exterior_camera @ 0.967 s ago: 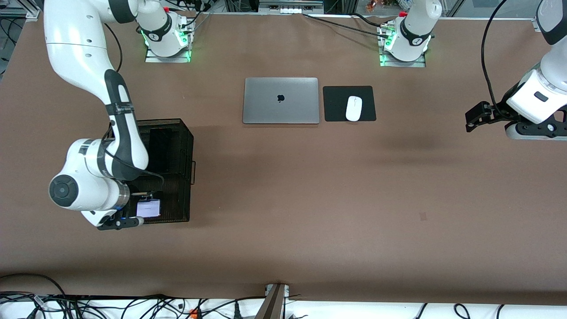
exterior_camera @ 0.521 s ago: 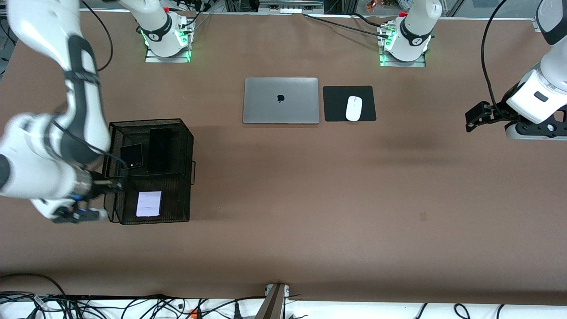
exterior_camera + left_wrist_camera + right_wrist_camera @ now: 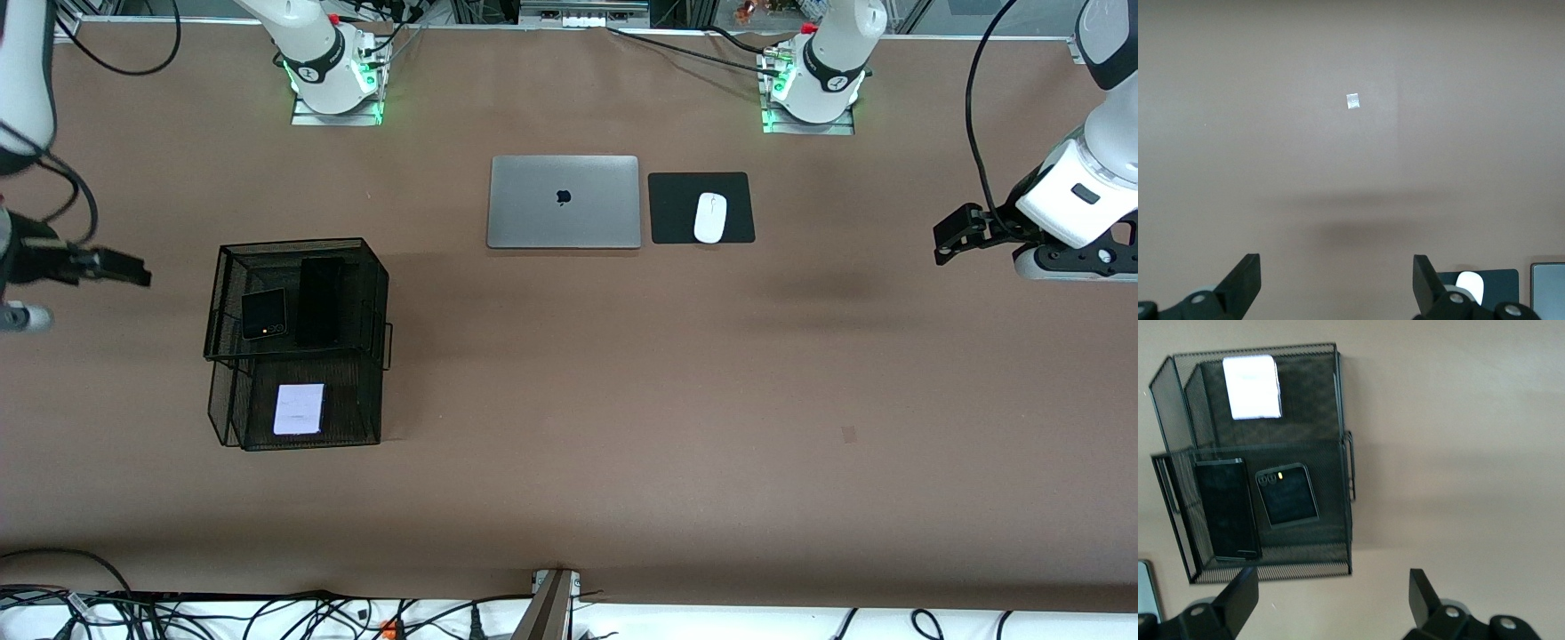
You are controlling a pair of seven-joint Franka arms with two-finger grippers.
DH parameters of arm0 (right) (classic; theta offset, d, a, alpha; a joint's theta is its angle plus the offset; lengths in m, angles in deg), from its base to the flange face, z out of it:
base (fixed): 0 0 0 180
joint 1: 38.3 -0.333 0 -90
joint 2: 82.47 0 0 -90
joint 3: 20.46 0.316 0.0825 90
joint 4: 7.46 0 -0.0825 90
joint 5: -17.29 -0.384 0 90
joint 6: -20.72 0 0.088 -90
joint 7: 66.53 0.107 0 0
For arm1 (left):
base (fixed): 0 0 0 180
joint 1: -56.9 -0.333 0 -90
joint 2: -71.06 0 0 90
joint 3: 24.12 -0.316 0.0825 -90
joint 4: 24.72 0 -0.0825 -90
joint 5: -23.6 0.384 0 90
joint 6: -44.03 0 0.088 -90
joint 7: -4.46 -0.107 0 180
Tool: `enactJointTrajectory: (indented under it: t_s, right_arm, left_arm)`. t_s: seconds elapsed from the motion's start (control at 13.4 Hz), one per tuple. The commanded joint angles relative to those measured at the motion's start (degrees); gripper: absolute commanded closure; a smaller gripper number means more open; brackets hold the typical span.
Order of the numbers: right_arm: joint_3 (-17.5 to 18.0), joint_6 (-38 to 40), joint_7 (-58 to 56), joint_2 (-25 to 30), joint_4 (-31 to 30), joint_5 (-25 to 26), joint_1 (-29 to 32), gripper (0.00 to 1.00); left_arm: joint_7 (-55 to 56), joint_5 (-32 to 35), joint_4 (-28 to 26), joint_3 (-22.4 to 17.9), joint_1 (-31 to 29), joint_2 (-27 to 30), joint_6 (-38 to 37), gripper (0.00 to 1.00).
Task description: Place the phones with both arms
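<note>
Both arms were glossy white with dark grey joints — black cables looped along them, green lights glowed at their bases, and the grippers were matte black.

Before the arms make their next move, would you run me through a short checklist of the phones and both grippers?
1. Pale lilac-white phone lies flat in the lower tier of the mesh organizer: ok.
2. Small black folded phone in the upper tier: ok.
3. Long slim black phone beside it in the upper tier: ok.
4. Right gripper open, holding nothing, off to the side of the organizer: ok.
5. Left gripper open over bare table at its own end, waiting: ok.
6. Any phone left outside the organizer: none visible, ok.
</note>
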Motion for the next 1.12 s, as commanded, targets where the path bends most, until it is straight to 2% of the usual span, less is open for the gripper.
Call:
enactJointTrajectory:
  t_s: [0.0,0.22,1.04]
  right_arm:
    - [6.8,0.6,4.8,7.7,-6.5,2.7,4.3,0.0]
    - [9.1,1.8,5.5,10.5,-7.2,2.7,6.0,0.0]
    - [9.1,3.5,5.5,11.0,-5.9,2.3,5.7,0.0]
  left_arm:
    - [-0.2,-0.2,-0.3,0.0,0.1,0.7,-0.6,0.0]
    - [-0.6,-0.2,-0.3,0.0,-0.3,0.7,-0.6,0.0]
    - [-1.1,-0.1,0.1,0.9,0.0,0.9,-1.3,0.0]
